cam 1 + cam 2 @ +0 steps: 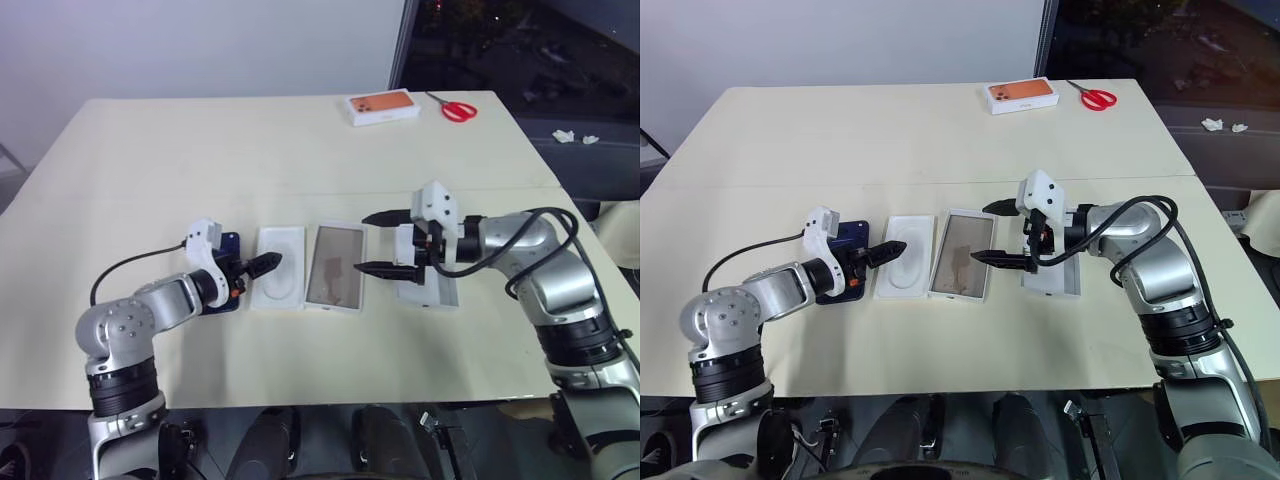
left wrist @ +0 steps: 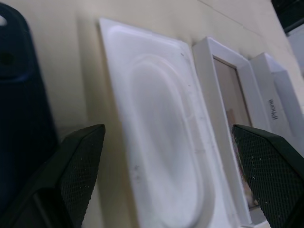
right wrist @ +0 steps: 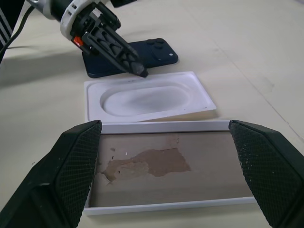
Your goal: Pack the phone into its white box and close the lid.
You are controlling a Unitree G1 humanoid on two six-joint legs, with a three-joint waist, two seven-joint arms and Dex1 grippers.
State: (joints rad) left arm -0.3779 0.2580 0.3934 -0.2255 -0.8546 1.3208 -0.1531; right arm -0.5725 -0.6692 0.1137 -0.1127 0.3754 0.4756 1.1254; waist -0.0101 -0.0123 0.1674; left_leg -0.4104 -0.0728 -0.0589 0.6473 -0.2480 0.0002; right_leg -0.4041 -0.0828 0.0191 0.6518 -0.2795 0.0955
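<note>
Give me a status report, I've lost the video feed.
Both hands open, holding nothing: left hand over the moulded insert, right hand above the white box. Phone on table, unpacked. Lid off, beneath right hand.

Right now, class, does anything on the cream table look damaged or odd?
Yes. The shallow white box has a scuffed tan inner floor: a darker brown, ragged patch in the middle looks like torn or peeled lining. Nothing looks spilled.

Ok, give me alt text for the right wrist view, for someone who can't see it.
A shallow white box with a scuffed tan-brown floor lies empty between the open right gripper's black fingers. Beyond it sit a white moulded insert with an oval recess, a dark navy smartphone, and the left gripper above them.
</note>
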